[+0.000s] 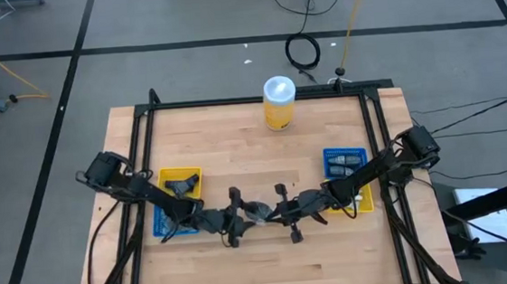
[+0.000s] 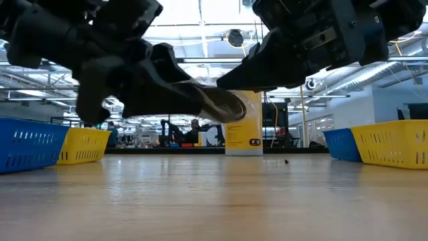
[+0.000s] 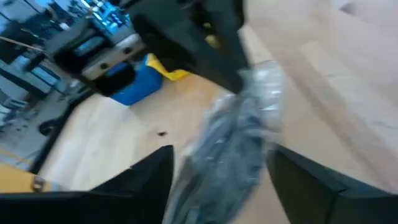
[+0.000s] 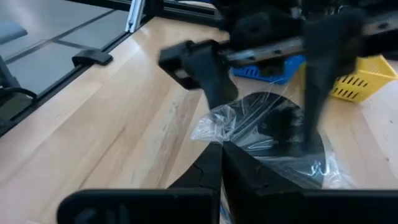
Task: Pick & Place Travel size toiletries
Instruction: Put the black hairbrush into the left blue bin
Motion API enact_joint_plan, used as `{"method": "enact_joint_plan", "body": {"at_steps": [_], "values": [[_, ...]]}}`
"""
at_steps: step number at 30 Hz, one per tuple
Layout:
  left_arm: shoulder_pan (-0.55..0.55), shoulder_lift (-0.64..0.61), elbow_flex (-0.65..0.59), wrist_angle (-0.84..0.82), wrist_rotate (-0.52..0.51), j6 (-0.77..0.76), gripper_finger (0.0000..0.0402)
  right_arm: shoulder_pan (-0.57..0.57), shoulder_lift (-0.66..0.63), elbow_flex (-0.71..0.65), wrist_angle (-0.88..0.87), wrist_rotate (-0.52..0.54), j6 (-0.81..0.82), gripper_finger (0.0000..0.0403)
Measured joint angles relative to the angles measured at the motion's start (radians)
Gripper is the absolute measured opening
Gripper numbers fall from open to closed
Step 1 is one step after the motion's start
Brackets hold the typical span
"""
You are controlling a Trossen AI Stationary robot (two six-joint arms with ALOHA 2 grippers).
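Two arms are meeting over the middle of the wooden table [image 1: 335, 253] in the high view, the left gripper [image 1: 239, 217] and the right gripper [image 1: 282, 214] facing each other with a small clear-wrapped toiletry packet [image 1: 260, 212] between them. Behind each arm a blue and yellow tray is sitting, the left tray [image 1: 177, 180] and the right tray [image 1: 345, 157], and a yellow canister [image 1: 279, 104] is standing at the far edge.

From the low view, something hidden from above is showing: the packet [image 2: 221, 105] is hanging well clear of the tabletop, with the right gripper holding it and the left gripper closing in on it.

Looking past the left wrist, its fingers [image 3: 143, 180] are standing wide apart on either side of the wrapped dark item [image 3: 233, 143] without pinching it, while the other arm's dark tip is gripping the crinkled end.

Through the right wrist view, its own fingers [image 4: 221, 165] are pressing together on the plastic wrap [image 4: 267, 134], probably at its edge, though blur is hiding the exact contact.
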Motion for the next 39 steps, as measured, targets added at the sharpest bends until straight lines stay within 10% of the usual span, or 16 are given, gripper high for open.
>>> {"method": "enact_joint_plan", "body": {"at_steps": [13,21,39], "values": [[-0.054,-0.017,0.011,-0.043,0.004,-0.061,0.0025,0.0,-0.055,-0.002,-0.108,0.002,0.07,0.0057],[-0.135,-0.264,0.011,-0.218,-0.057,-0.254,0.0023,0.038,-0.226,-0.002,-0.26,0.003,0.088,0.0146],[-0.358,-0.917,0.104,-1.771,0.137,-1.625,0.0005,0.085,-0.251,-0.032,-0.227,0.008,0.048,0.0164]]}}
